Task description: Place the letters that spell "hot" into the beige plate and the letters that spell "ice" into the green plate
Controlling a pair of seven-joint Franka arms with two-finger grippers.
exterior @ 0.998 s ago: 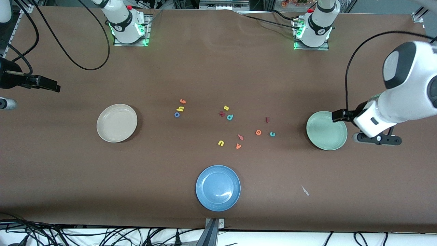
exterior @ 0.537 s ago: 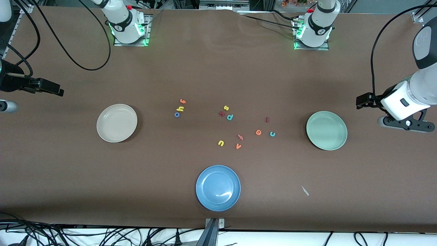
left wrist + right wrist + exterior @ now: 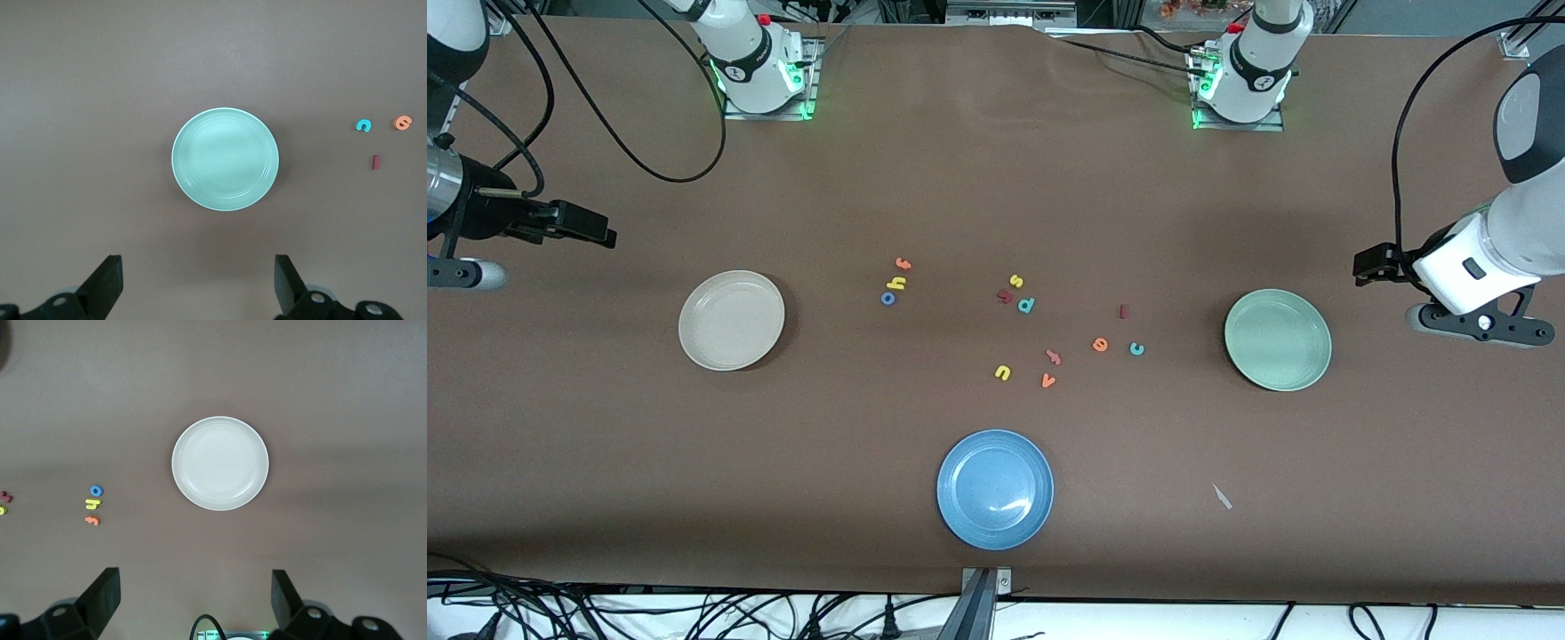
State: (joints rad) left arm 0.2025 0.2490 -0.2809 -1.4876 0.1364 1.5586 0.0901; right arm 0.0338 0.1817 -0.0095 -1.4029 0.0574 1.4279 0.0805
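The brown table (image 3: 605, 462) carries three plates (image 3: 995, 490) and scattered toy letters (image 3: 1026, 305).

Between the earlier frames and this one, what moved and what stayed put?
The left gripper drew back from over the green plate toward the left arm's end of the table, open and empty. The right gripper crept slightly inward, also open. The letters, the beige plate and the blue plate stayed put.

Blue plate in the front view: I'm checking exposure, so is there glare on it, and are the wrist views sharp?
Front view: a small white glint sits on the blue plate. Left wrist view: green plate crisp, evenly lit. Right wrist view: beige plate sharp, with soft shadow bands on the table.
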